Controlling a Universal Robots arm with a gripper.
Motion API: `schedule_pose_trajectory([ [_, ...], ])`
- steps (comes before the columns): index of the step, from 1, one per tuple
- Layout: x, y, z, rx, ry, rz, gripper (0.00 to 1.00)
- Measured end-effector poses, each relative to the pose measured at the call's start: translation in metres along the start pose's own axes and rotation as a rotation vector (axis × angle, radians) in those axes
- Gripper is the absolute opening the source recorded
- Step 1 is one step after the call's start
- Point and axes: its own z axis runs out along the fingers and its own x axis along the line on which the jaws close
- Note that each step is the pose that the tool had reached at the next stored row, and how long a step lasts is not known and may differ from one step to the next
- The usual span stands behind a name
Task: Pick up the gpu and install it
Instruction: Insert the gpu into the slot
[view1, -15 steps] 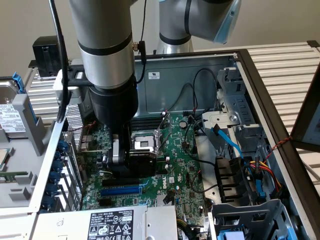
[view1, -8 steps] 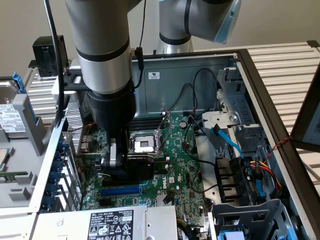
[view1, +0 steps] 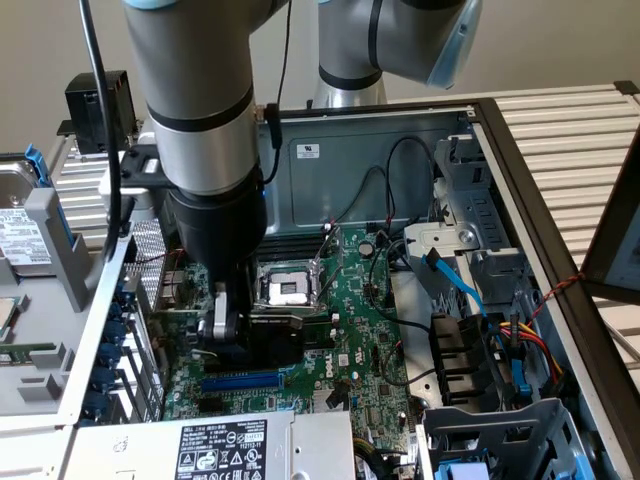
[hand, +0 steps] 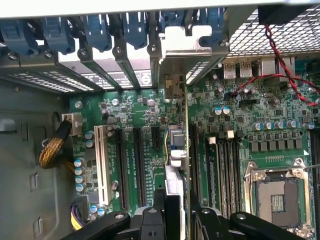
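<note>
Green motherboard (view1: 360, 350) in open case (view1: 400, 150); CPU socket (view1: 285, 290); blue slot (view1: 240, 381); red-black wires (hand: 280, 75)

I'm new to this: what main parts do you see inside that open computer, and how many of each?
motherboard: 1
processor socket: 1
white expansion slot: 1
gpu, held in the pincer: 1
Total: 4

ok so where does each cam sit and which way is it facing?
Exterior view: high above the open case, looking down at the motherboard; the arm and gripper show.
Wrist view: on the wrist, looking along the held gpu at the motherboard and blue slot latches; fingers show.
Shared: motherboard, CPU socket.
</note>
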Motion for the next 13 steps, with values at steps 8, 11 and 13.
schedule_pose_trajectory([
  [8, 0.001, 0.0013, 0.004, -0.0003, -0.001, 0.001, 0.28],
  [11, 0.001, 0.0014, 0.0052, -0.0005, -0.0034, 0.002, 0.28],
  [13, 0.0011, 0.0015, 0.0058, -0.0006, -0.0054, 0.002, 0.28],
])
